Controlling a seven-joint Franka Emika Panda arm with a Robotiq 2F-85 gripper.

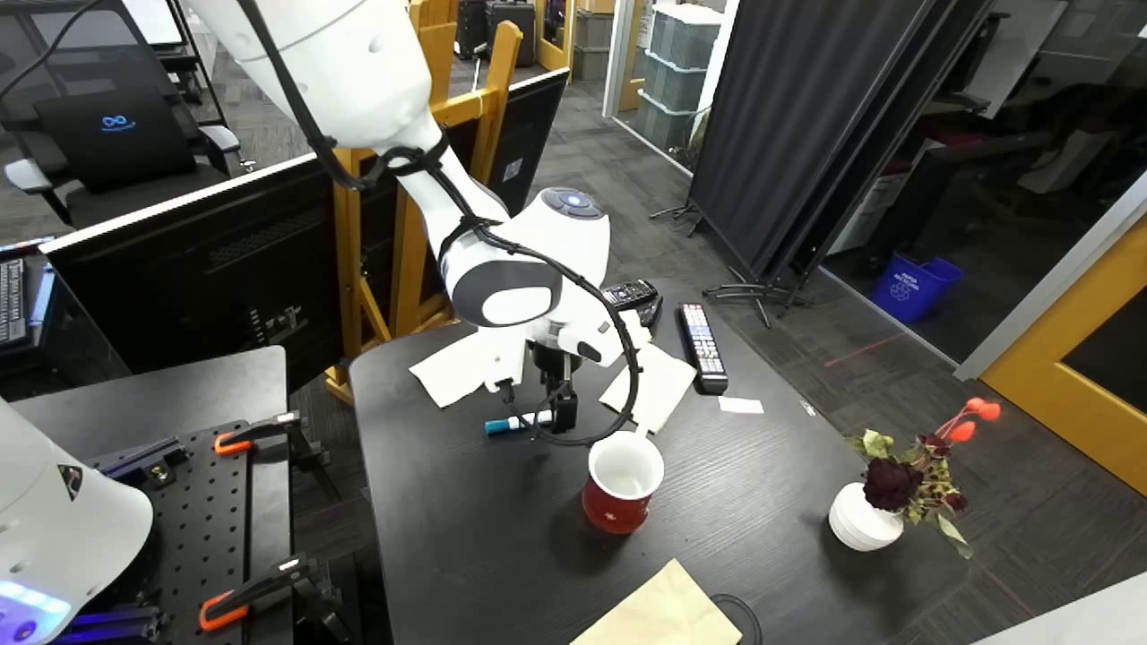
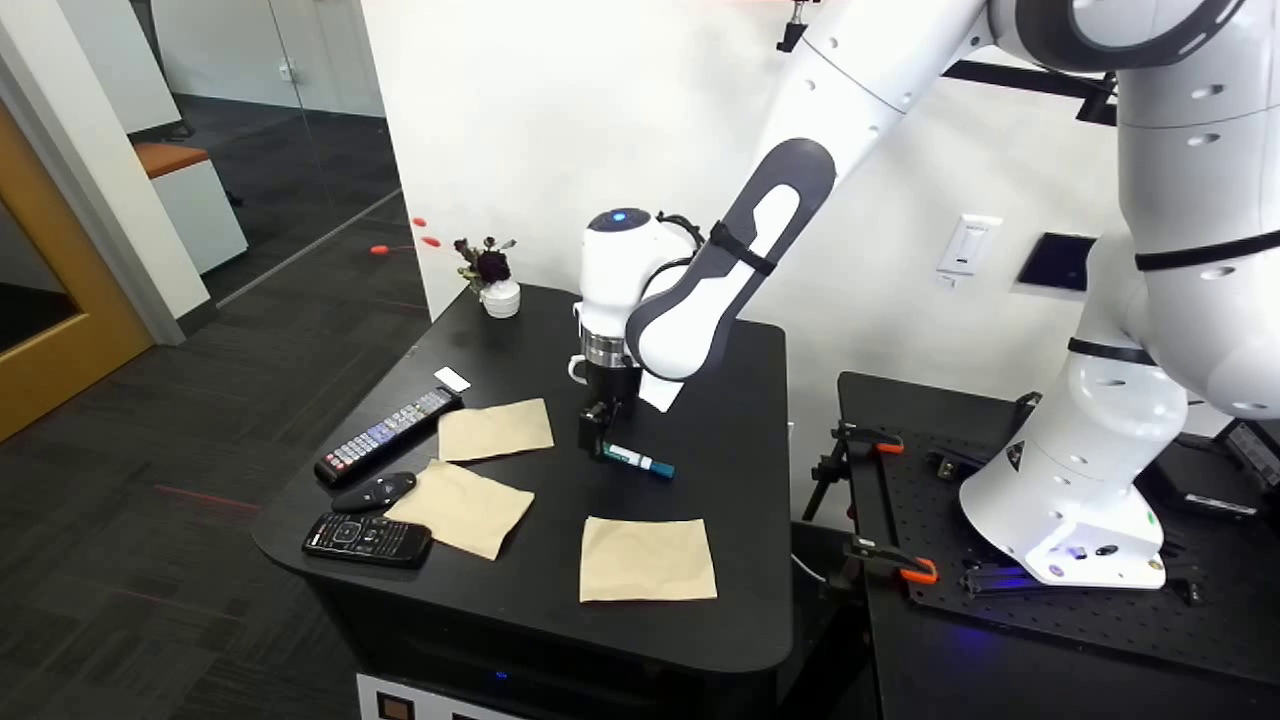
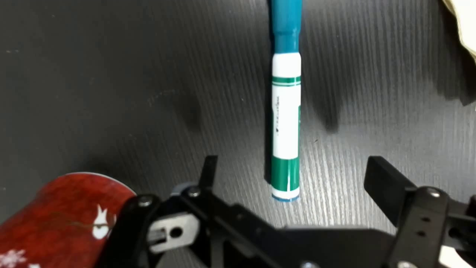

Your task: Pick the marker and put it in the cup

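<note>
The marker (image 3: 286, 119) lies on the dark table, with a teal cap and a white and green body. It also shows in both exterior views (image 1: 508, 425) (image 2: 640, 460). My gripper (image 3: 293, 163) is open, pointing down just above the table; its fingers are on either side of the marker's plain end, with gaps on both sides. The gripper is also in both exterior views (image 1: 562, 414) (image 2: 597, 440). The red cup (image 1: 616, 512) with a white inside stands upright close to the gripper. Its red wall is at the lower left in the wrist view (image 3: 70, 219); my gripper mostly hides it in an exterior view.
Tan napkins (image 2: 648, 560) lie around the marker and another (image 1: 668, 614) near the cup. A long remote (image 2: 390, 435), smaller remotes (image 2: 368, 540) and a white card (image 2: 452, 379) lie along one edge. A white vase with flowers (image 1: 865, 520) stands near the table's end.
</note>
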